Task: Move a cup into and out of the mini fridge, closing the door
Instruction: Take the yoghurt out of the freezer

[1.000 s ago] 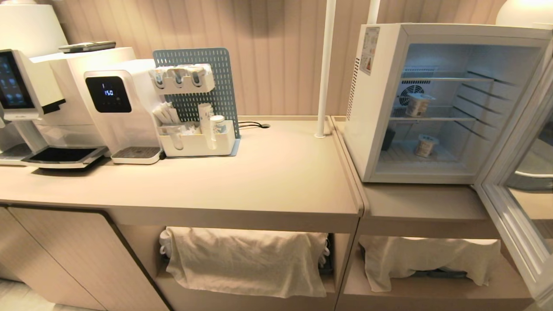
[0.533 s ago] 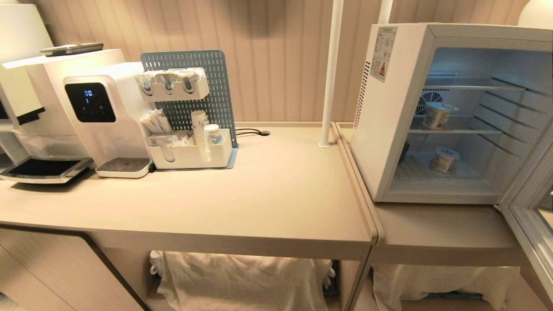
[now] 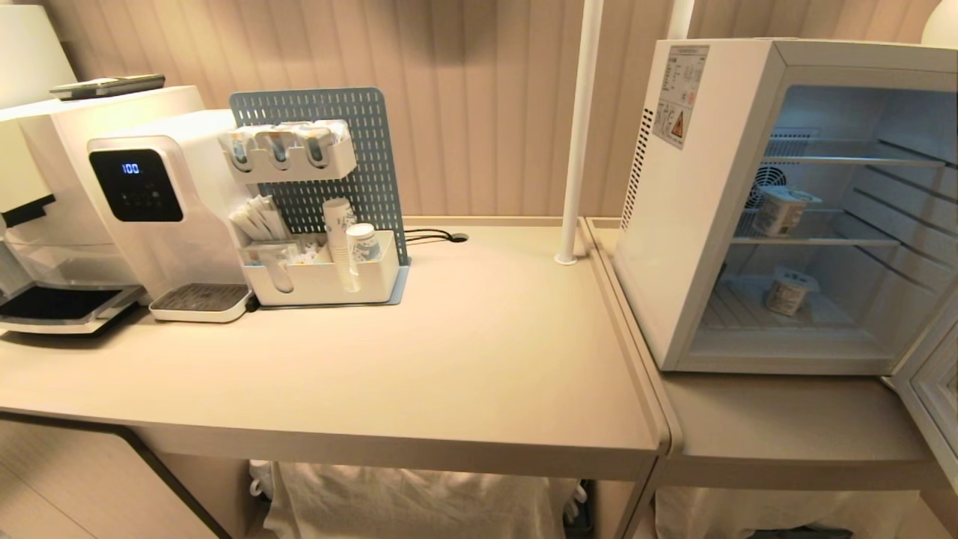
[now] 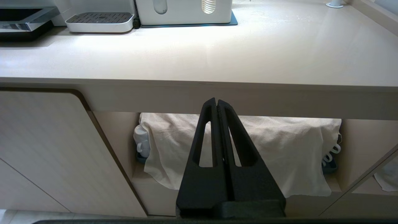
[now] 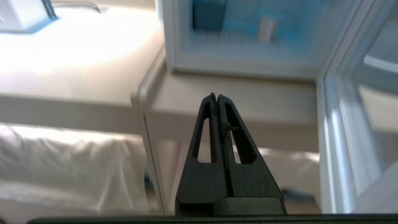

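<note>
Now, fridge: white boxy mini fridge [image 3: 703, 209] at the right worktop's back edge, opening facing forward.
Door: pale framed glass door [image 3: 932, 389] swung open rightward.
Cups: two pale cups [image 3: 778, 211] upright on wire shelves.
Claws: left gripper [image 4: 216, 102] and right gripper [image 5: 216, 97] both closed, empty, below the worktop's front edge.

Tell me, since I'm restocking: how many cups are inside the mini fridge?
2. One cup stands on the middle wire shelf of the mini fridge; the other cup stands on the bottom shelf below it. The right side is cut off, so more may be hidden.
</note>
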